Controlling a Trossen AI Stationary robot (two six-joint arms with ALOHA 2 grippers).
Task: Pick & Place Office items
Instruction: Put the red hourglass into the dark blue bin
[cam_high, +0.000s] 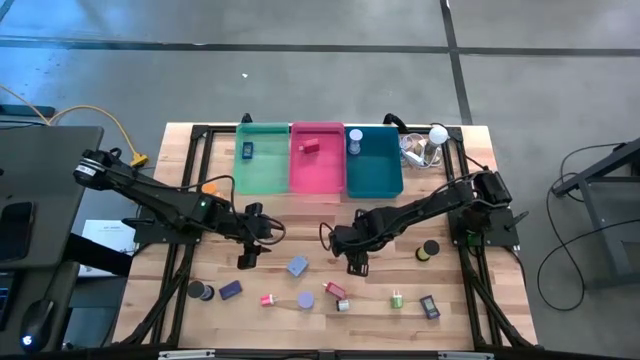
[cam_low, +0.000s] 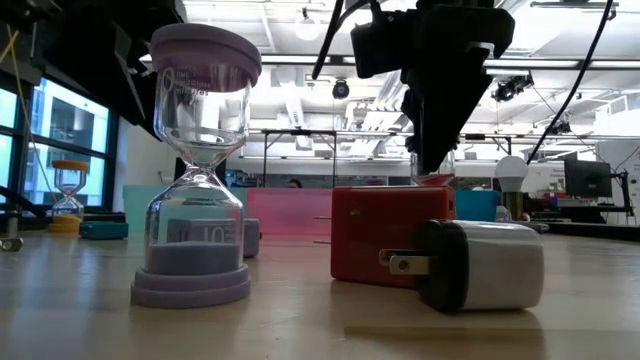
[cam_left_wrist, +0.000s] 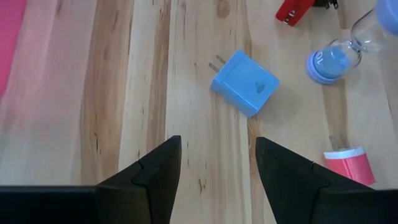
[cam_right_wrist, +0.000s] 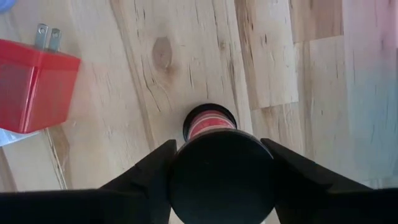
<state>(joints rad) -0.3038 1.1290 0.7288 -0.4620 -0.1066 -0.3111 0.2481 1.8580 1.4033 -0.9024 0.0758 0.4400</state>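
Note:
Small office items lie scattered on the near half of the table: a blue plug block, a lavender hourglass, a red plug block, a white plug, and dark rolls and blocks. My left gripper hangs open over bare wood. In its wrist view the blue plug block lies flat just ahead of the open left gripper. My right gripper is shut on a dark round-capped item with a red middle, beside the red plug block. My right gripper holds the dark round cap of the item pinched between its two fingers, coming from above and pointing down. The item stands on end below the fingers, its red-banded lower part toward the table. Whether its lower end rests on the wood, I cannot tell.
Green, pink and teal bins stand in a row at the far edge, each with an item inside. A white bulb with clear clutter sits at the far right. Bare wood lies between the bins and the grippers.

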